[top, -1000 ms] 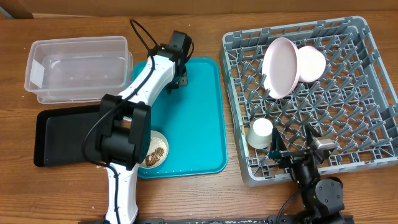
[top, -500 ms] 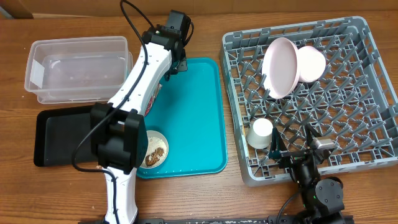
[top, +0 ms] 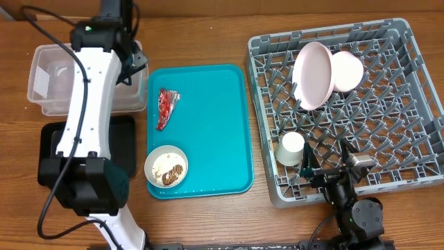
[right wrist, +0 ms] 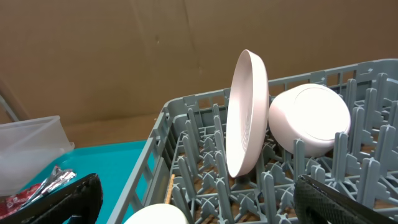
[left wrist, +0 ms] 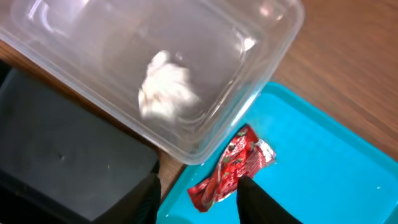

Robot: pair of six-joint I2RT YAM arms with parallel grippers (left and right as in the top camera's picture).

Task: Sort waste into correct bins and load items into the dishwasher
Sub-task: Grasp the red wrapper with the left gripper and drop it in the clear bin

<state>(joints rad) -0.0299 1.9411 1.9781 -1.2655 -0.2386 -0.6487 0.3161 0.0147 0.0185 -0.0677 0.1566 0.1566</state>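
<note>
My left gripper [top: 130,64] is open and empty above the right end of the clear tub [top: 48,76]. In the left wrist view its fingers [left wrist: 199,199] frame the red wrapper, with the tub beyond them and the crumpled white tissue [left wrist: 165,93] lying inside it. The red wrapper [top: 166,107] lies on the teal tray, and it also shows in the left wrist view [left wrist: 233,168]. The cream bowl [top: 166,165] holds food scraps. The pink plate [top: 311,75], pink bowl [top: 347,71] and white cup [top: 291,148] are in the grey rack [top: 388,153]. My right gripper [right wrist: 199,199] is open at the rack's front edge.
The black tray [top: 52,149] lies in front of the tub, partly under my left arm. The teal tray [top: 215,125] lies between the bins and the rack. The right arm base [top: 357,212] is at the table's front edge.
My left arm has swung left from the teal tray's back edge to above the clear tub. The tissue now lies in the tub. The red wrapper is uncovered. The right arm has not moved.
</note>
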